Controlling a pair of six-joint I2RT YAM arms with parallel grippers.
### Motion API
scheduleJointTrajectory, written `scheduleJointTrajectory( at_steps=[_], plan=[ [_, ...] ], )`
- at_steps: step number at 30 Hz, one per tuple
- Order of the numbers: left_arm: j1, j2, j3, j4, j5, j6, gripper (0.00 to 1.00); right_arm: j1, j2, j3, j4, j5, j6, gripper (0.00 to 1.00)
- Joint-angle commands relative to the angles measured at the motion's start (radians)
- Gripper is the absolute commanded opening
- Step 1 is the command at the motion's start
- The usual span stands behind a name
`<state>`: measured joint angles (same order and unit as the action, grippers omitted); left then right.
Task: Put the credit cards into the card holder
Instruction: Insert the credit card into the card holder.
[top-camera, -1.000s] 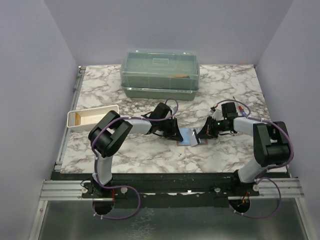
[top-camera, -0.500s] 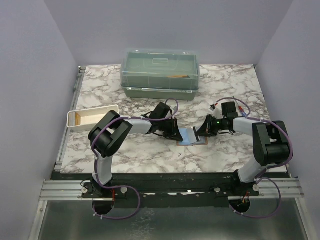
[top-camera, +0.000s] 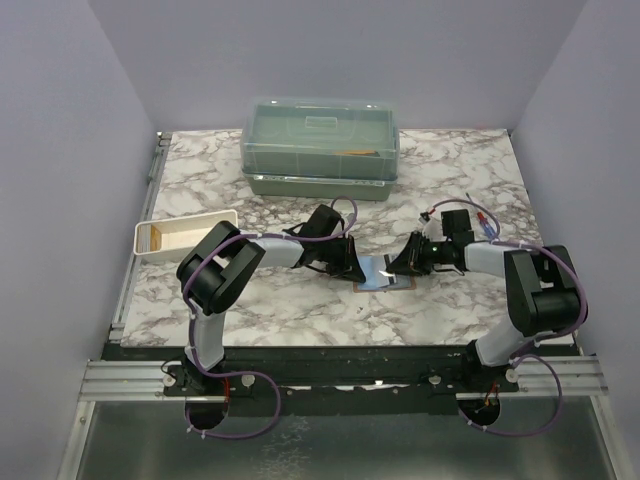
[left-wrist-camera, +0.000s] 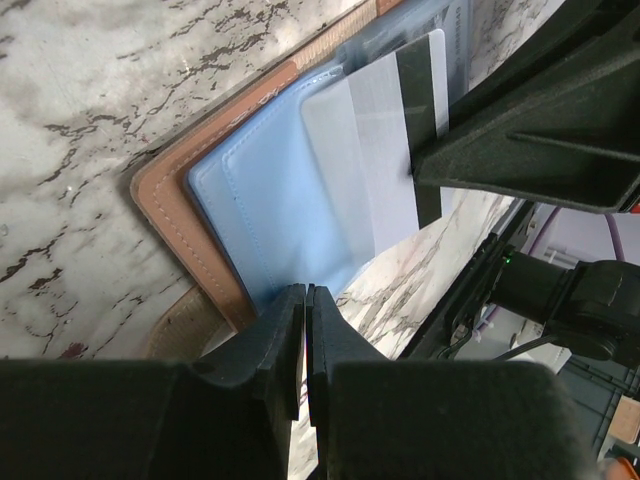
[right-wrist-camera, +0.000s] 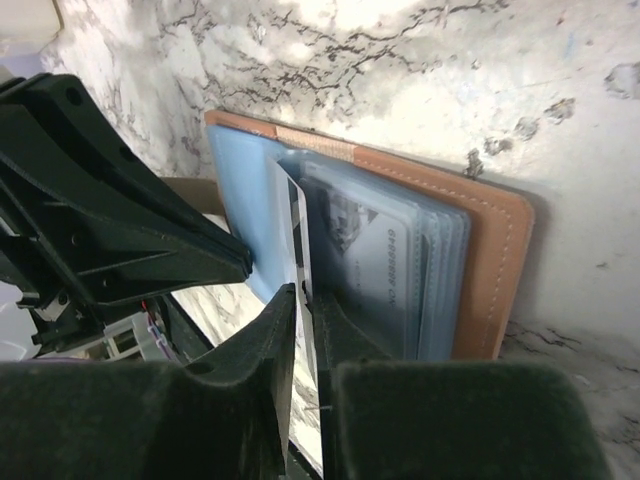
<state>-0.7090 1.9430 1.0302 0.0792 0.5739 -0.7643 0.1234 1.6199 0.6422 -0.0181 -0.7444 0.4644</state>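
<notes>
The open card holder (top-camera: 383, 273) lies flat. The right gripper (right-wrist-camera: 303, 300) is letting go of a credit card (left-wrist-camera: 385, 150) over its pockets (right-wrist-camera: 400, 270); the left gripper (left-wrist-camera: 305, 295), closed, rests at its edge. Best slid in level, holder pinned.

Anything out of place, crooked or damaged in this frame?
Nothing stands out. The wallet lies open and flat. The right gripper is letting go of a card at the wallet's pockets, tilted as you would expect mid-insertion. No spill or damage shows.
</notes>
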Motion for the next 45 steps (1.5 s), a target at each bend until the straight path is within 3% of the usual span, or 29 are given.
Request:
scheduleJointTrajectory(
  at_steps=[1, 7, 13, 21, 25, 28, 38, 40, 45],
  plan=[
    [-0.004, 0.015, -0.012, -0.101, -0.079, 0.044, 0.13, 0.009, -0.036, -0.033, -0.023, 0.111, 0.024, 0.21],
    [-0.004, 0.016, -0.01, -0.103, -0.069, 0.051, 0.15, 0.008, -0.095, 0.032, -0.223, 0.272, -0.017, 0.43],
    [-0.004, 0.008, -0.01, -0.105, -0.07, 0.052, 0.17, 0.012, -0.106, 0.032, -0.243, 0.283, -0.008, 0.5],
    [-0.004, 0.0, -0.007, -0.109, -0.066, 0.056, 0.18, 0.056, -0.067, 0.018, -0.152, 0.261, 0.009, 0.47],
    [-0.004, -0.002, -0.011, -0.108, -0.062, 0.055, 0.18, 0.067, -0.057, 0.019, -0.133, 0.297, 0.006, 0.4],
    [-0.004, -0.009, -0.017, -0.108, -0.066, 0.057, 0.18, 0.08, -0.061, 0.009, -0.116, 0.351, 0.001, 0.21],
    [-0.004, -0.015, -0.019, -0.112, -0.067, 0.059, 0.18, 0.089, -0.079, -0.007, -0.105, 0.36, 0.013, 0.07],
    [-0.003, -0.016, -0.019, -0.112, -0.065, 0.06, 0.18, 0.089, -0.1, -0.007, -0.119, 0.382, 0.013, 0.09],
    [-0.004, -0.016, -0.02, -0.112, -0.062, 0.062, 0.18, 0.09, -0.096, 0.033, -0.224, 0.429, 0.028, 0.3]
  ],
)
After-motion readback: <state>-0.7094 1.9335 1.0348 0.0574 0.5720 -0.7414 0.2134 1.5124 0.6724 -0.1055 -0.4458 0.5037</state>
